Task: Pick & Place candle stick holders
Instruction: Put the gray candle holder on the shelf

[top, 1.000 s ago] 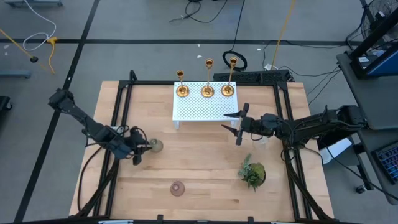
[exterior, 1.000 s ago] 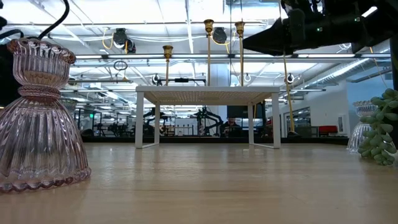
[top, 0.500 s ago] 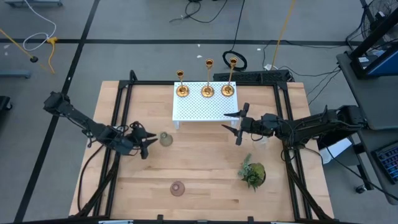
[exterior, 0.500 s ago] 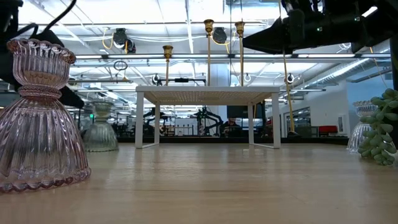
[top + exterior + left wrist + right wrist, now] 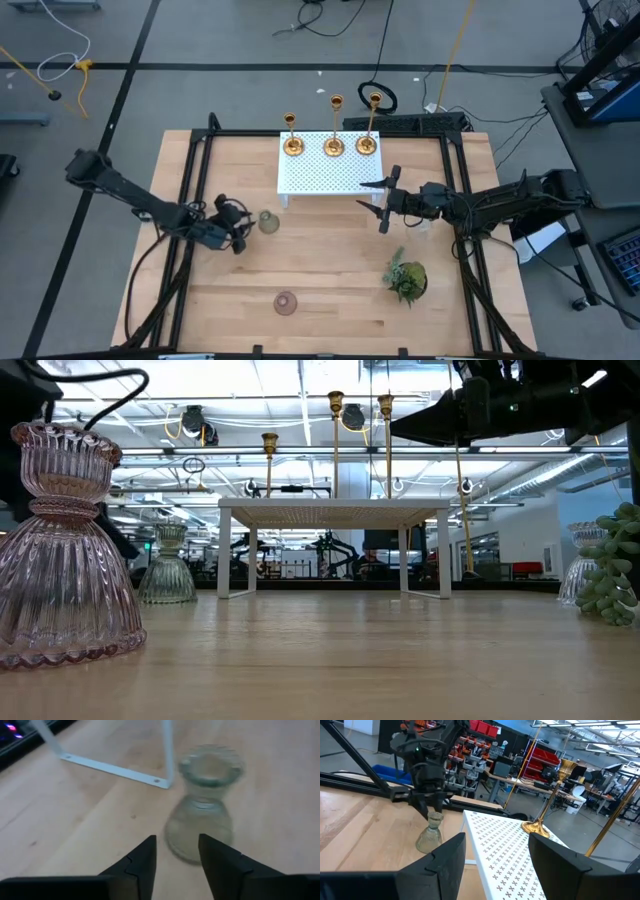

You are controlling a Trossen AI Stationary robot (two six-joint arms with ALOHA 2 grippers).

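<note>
three brass candle stick holders [image 5: 333, 146] stand in a row along the far edge of the white perforated stand [image 5: 325, 175], all upright; in the low view their stems rise above the stand top, the one on the picture's left [image 5: 269, 443] shortest, the other two [image 5: 336, 402] [image 5: 385, 404] taller. none is held. compared with a second ago the holders and stand sit unchanged. what differs is on the left: the left gripper [image 5: 240, 231] was then right at the greenish glass vase [image 5: 267, 222] near the table's left side; half a second ago the vase stood free nearer the stand's front left leg, and now the gripper sits just beside it, fingers parted, not touching. the left wrist view shows the vase [image 5: 202, 807] upright beyond the two spread fingers [image 5: 143, 860], with the stand's leg behind it. the vase looks empty from above. right gripper [image 5: 383, 203] hangs over the front right edge of the stand, fingers spread apart, holding nothing, same pose as before. its wrist view looks across the stand [image 5: 505, 845] toward one holder's base [image 5: 536, 827] and the vase [image 5: 430, 836] under the left arm. a pink glass vase [image 5: 286, 302] stands near the table's front edge, a clear glass vase [image 5: 582, 565] at the right, a small green plant [image 5: 407, 277] at front right; all three unmoved.
</note>
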